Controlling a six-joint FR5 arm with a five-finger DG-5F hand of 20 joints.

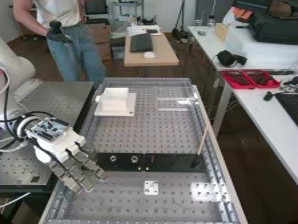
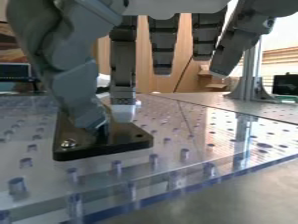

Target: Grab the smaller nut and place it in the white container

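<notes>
You are holding the dark grey mechanical hand (image 1: 62, 149) over the flat black bar (image 1: 174, 162), presumably for pinching, though you cannot tell whether it is gripping anything.

No lettering, label, brand, number or sign can be read on anything, from one edge of the desk (image 1: 173, 202) to the other.

a small white plate (image 1: 151, 188) near the hand (image 1: 63, 146); red trays (image 1: 237, 79) and a black headset (image 1: 229, 59) well apart from it.
</notes>
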